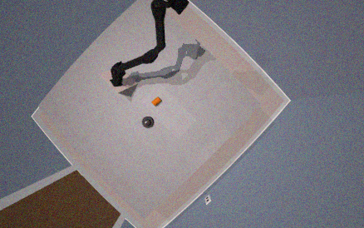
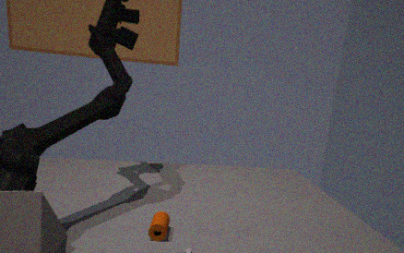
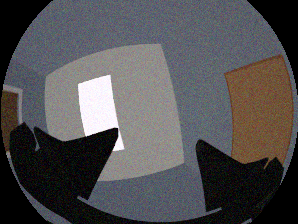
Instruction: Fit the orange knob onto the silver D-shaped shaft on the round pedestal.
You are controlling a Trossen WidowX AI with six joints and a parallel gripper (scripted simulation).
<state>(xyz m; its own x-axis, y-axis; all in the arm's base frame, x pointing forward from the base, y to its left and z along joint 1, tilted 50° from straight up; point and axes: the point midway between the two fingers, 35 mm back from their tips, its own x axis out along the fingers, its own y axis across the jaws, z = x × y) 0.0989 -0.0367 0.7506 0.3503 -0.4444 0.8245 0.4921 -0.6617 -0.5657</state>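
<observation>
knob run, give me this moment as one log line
gripper: open, raised, empty | orange knob: lying on its side on table | pedestal: shaft bare | phase: pre-grasp

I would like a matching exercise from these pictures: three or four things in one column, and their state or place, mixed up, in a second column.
Things:
1. orange knob
2. round pedestal
3. gripper
4. brown board

States or places:
a. raised high above the table, jaws wide open, holding nothing
b. lying on its side on the table, hole showing at one end
c. hanging on the blue wall
d. standing on the table close to the knob, apart from it

Pairs: 1-b, 2-d, 3-a, 4-c
</observation>
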